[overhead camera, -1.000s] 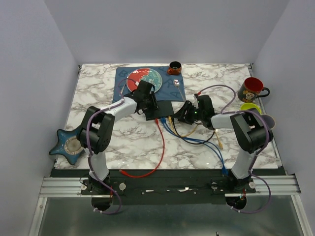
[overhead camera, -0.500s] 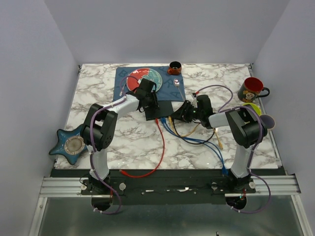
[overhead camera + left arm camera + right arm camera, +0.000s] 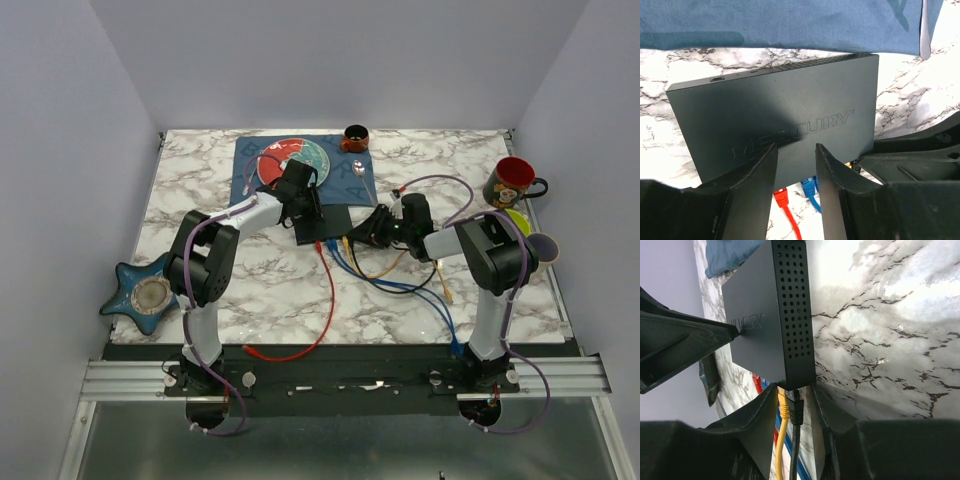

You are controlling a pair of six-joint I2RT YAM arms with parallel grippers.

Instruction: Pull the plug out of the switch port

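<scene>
**Marble worktop, one box, two plugs in the gap: the pull may take the wrong thing**

White grey-veined marble worktop (image 3: 200,180) carries everything here, with a blue cloth placemat (image 3: 250,160) at its far side. The flat, nearly black rectangular switch (image 3: 336,222) lies just in front of that mat, near the middle, its socket edge facing the arms.

The biggest risk, as I judge it, is the box itself moving. The left pincer (image 3: 796,150) sits over the switch's smooth lid near the socket edge, slightly spread and pinching nothing. If it only presses down, a firm tug on a cable could slide or tip the switch rather than free the plug.

Next is the choice of plug. The right pincer (image 3: 793,392) comes in at the switch's right corner, spread, with its dark fingers (image 3: 757,425) flanking two neighbours at once: a yellow plug (image 3: 784,407) and a black plug (image 3: 796,410), both seated in their sockets. A sliver of gap shows beside the black one, so it looks not yet clamped. Closing here could grab both, or squeeze one at a slant.

Smallest, and hidden: the plugs' latch tabs cannot be seen. An unpressed tab would hold the plug and drag the box. A red plug (image 3: 782,196) and a blue plug (image 3: 810,186) sit further along, outside that gap.
</scene>
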